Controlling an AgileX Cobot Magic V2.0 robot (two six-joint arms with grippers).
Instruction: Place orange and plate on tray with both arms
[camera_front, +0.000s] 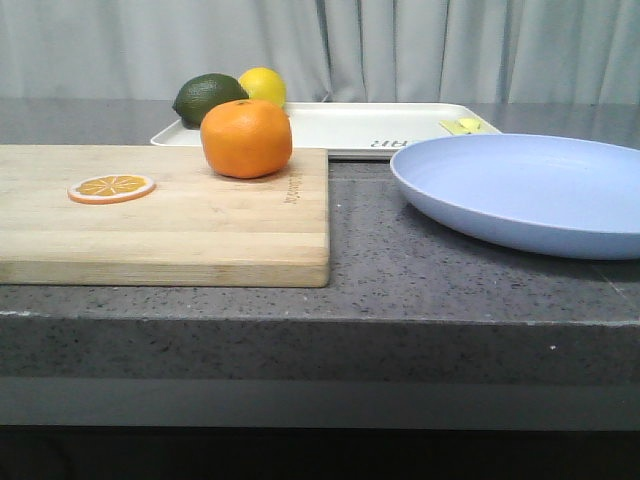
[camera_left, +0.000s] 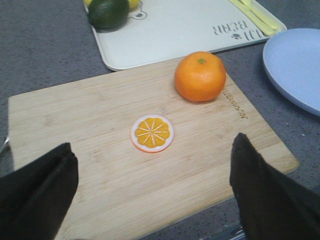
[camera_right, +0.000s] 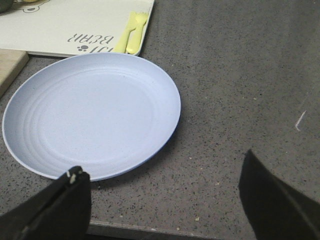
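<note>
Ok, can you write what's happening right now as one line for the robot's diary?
orange: on cutting board | plate: on table | tray: holds lime, lemon | left tool: open | right tool: open

In the front view the plate (camera_front: 525, 190) is cut off at the picture's edge on the side away from the cutting board (camera_front: 160, 215), whose own far end is also cropped. The tray (camera_front: 340, 128) is partly hidden behind the orange (camera_front: 246, 138); its lettering is half covered by the plate's rim. The lemon (camera_front: 263, 85) is partly masked by the lime (camera_front: 208, 98). No part of the left pincer and neither arm is shown in the front view.
</note>
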